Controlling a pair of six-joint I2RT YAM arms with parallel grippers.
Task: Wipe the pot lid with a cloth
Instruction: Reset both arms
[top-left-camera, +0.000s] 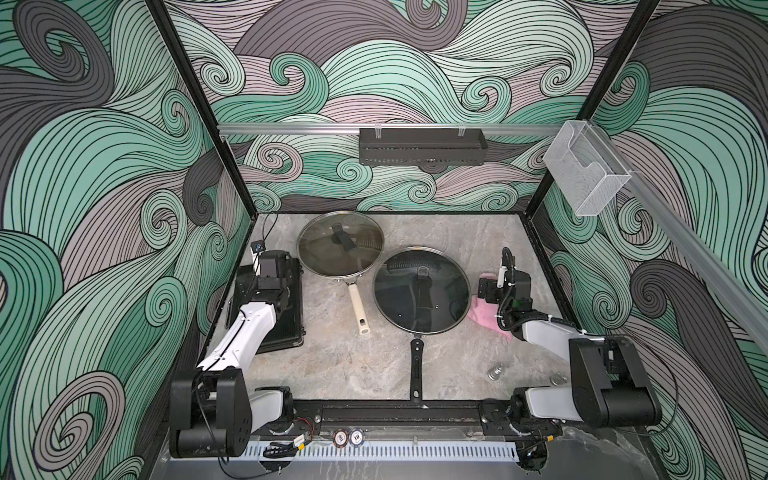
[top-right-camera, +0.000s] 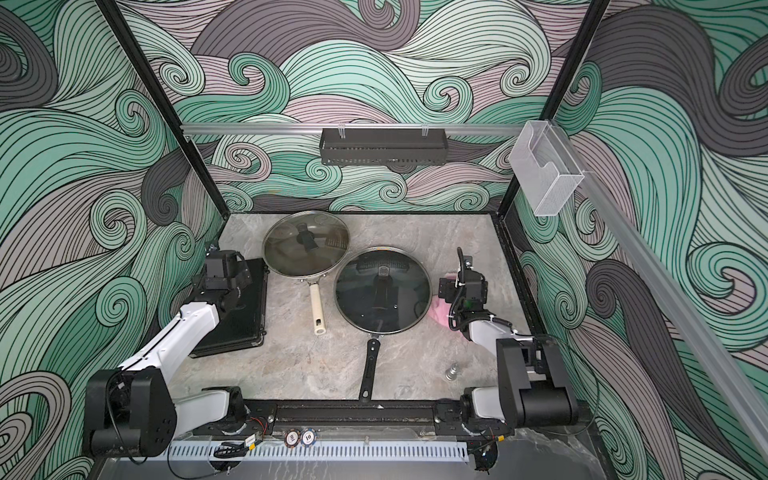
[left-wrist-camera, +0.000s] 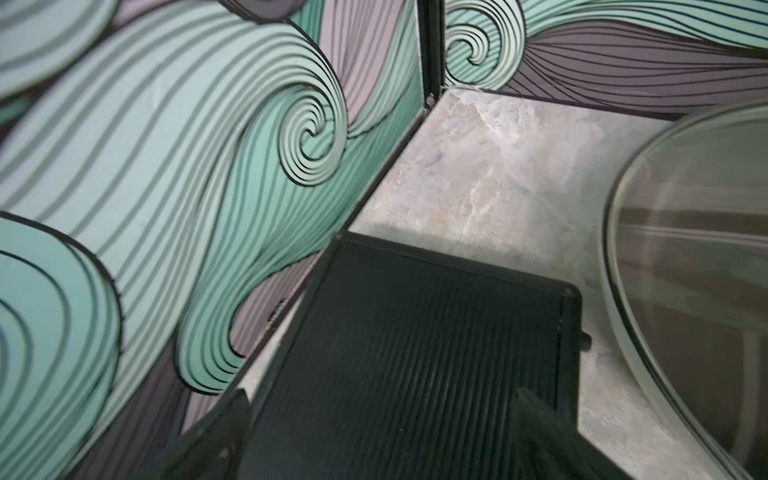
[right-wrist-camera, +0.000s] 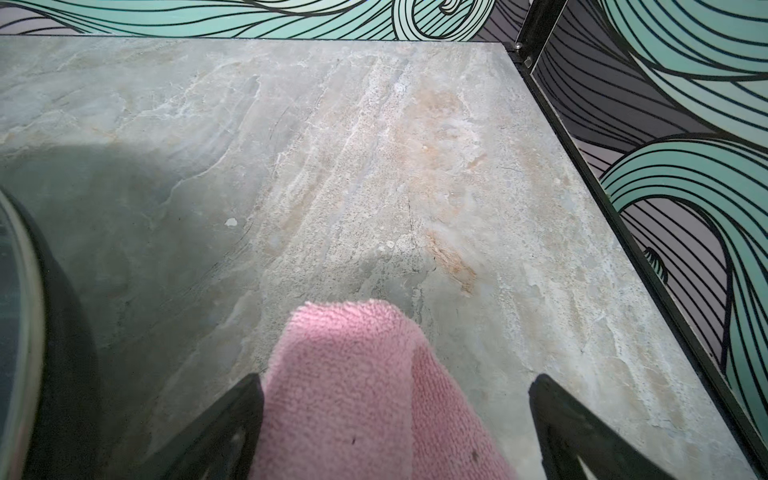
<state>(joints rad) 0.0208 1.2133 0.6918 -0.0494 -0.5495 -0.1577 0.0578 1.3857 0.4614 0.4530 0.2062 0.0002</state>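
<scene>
Two glass lids sit on pans in both top views. One lid (top-left-camera: 340, 243) covers the cream-handled pan at the back; the other lid (top-left-camera: 422, 289) (top-right-camera: 382, 289) covers the black-handled pan in the middle. The pink terry cloth (top-left-camera: 482, 312) (right-wrist-camera: 353, 395) lies on the table just right of the nearer pan. My right gripper (top-left-camera: 492, 291) (right-wrist-camera: 397, 380) is open low over the cloth, a finger on either side of a raised fold. At the left, my left gripper (top-left-camera: 270, 272) (left-wrist-camera: 382, 397) hangs open over a black ribbed case (left-wrist-camera: 415, 332) and holds nothing.
The cream handle (top-left-camera: 357, 307) and the black handle (top-left-camera: 415, 370) point toward the front. Small metal weights (top-left-camera: 496, 371) stand at the front right. A black shelf (top-left-camera: 422, 145) hangs on the back wall, and a clear box (top-left-camera: 586, 174) hangs on the right rail. Patterned walls close three sides.
</scene>
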